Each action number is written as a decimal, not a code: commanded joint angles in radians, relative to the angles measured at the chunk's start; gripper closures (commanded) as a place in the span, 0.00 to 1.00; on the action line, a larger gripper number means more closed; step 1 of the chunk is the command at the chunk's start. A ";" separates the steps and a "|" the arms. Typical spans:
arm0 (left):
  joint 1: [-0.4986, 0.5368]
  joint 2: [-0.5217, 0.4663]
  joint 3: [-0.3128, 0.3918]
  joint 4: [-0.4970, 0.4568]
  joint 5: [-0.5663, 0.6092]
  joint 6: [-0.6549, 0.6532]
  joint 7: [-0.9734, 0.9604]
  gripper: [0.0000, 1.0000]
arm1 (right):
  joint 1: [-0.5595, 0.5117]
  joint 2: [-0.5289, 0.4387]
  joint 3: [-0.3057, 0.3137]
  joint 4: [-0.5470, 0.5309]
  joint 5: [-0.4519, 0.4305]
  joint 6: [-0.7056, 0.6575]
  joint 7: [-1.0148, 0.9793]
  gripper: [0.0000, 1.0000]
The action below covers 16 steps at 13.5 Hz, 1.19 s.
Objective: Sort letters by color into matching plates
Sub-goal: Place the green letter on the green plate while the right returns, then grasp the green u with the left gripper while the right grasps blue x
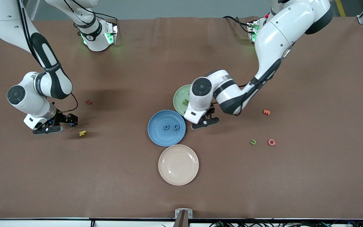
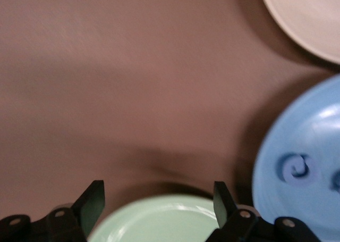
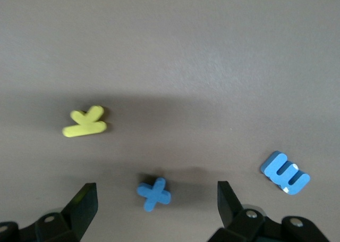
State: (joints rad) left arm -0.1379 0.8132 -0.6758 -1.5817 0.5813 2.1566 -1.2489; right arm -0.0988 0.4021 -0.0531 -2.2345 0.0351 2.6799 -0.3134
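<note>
On the brown surface (image 1: pixel 310 176), 3 round plates sit clustered. My blue plate (image 1: pixel 159 134) holds 2 chunky blue letters (image 1: pixel 171 127); the pale green plate (image 1: pixel 179 98), farther from the front camera, holds at least 1 green letter (image 1: pixel 186 102). My left gripper (image 2: pixel 154 199) hovers over the green plate's edge, jaws wide and empty. My right gripper (image 3: pixel 154 199), jaws wide and empty, hangs over a blue X (image 3: pixel 154 193), with a blue piece (image 3: pixel 285 173), perhaps an E, and a yellow K (image 3: pixel 85 122) nearby. A cream plate (image 1: pixel 178 165) sits nearest the front camera.
</note>
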 commanded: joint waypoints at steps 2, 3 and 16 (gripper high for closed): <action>0.115 -0.051 -0.007 -0.073 -0.014 -0.009 0.118 0.09 | -0.024 0.024 0.019 -0.048 -0.006 0.090 -0.039 0.04; 0.148 -0.051 -0.008 -0.084 -0.009 -0.009 0.149 0.09 | -0.024 0.026 0.019 -0.048 -0.006 0.090 -0.046 0.07; 0.489 -0.014 -0.079 -0.156 0.158 0.084 0.403 0.10 | -0.027 0.046 0.019 -0.043 -0.004 0.100 -0.062 0.70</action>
State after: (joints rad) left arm 0.3292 0.8029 -0.7465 -1.7141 0.7025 2.1984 -0.8797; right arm -0.1030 0.4353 -0.0494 -2.2612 0.0325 2.7420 -0.3414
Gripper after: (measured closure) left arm 0.093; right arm 0.617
